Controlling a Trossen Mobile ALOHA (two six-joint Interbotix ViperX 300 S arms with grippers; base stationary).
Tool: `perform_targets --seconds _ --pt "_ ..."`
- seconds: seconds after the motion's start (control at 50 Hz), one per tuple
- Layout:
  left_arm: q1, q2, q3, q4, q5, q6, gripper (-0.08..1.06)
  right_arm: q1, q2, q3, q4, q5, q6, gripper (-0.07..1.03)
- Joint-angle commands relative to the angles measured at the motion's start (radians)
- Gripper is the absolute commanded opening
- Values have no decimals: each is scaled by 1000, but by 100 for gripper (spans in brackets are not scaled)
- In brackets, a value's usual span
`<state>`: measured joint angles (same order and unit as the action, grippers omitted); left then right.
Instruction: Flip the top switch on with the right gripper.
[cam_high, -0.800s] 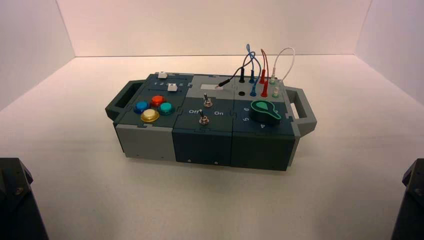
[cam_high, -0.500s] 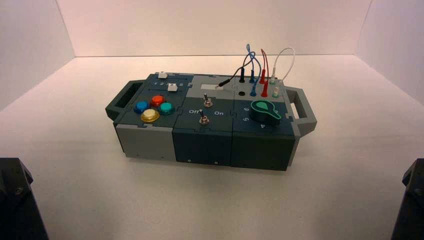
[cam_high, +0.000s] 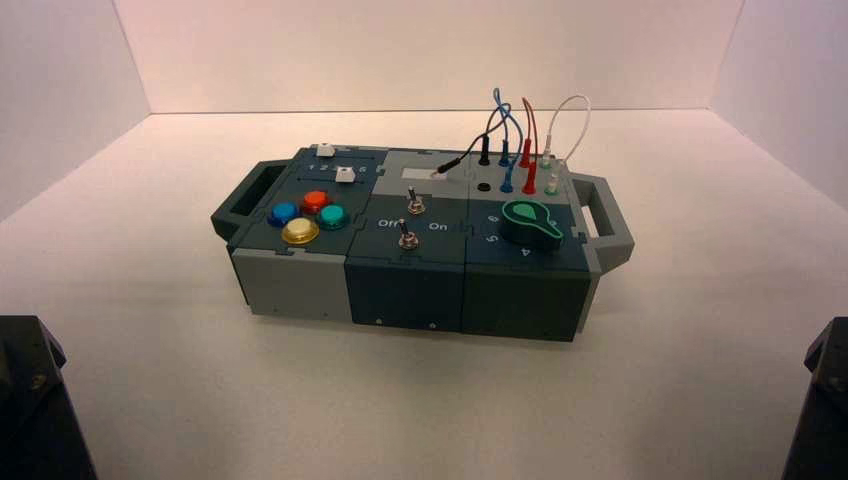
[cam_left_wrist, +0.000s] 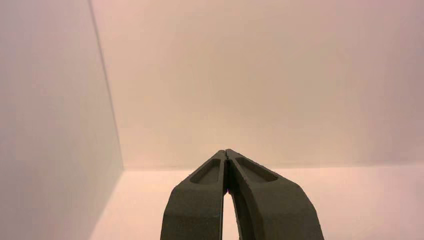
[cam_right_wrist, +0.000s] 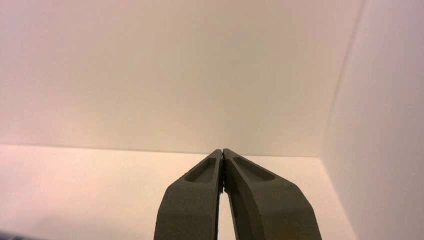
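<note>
Right gripper (cam_right_wrist: 222, 152) closed, fingertips touching, facing bare wall; left gripper (cam_left_wrist: 226, 153) likewise. Only the high view shows the top switch (cam_high: 413, 205), untouched.

A plain white floor (cam_high: 420, 400) fills the scene from the near edge to the far side. Three bare white walls enclose it: a far wall (cam_high: 430, 50), a left wall (cam_high: 60, 90) and a right wall (cam_high: 790, 80). They meet in straight corners. Soft, warm, even light falls over everything.
</note>
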<state>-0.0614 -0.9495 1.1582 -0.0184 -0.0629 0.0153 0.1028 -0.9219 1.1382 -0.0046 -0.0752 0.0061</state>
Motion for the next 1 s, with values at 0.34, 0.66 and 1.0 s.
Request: perform_targets --seconds 0.34,0.66,1.0 --pt "-167 321 -169 -28 430 -3 -3 321 87 -133 48 281 17 -2" --pt "-235 561 -230 -67 508 -6 -3 488 242 -236 155 423 34 -2" --pt "-261 761 -291 -121 563 -6 -3 538 445 -325 298 460 34 -2"
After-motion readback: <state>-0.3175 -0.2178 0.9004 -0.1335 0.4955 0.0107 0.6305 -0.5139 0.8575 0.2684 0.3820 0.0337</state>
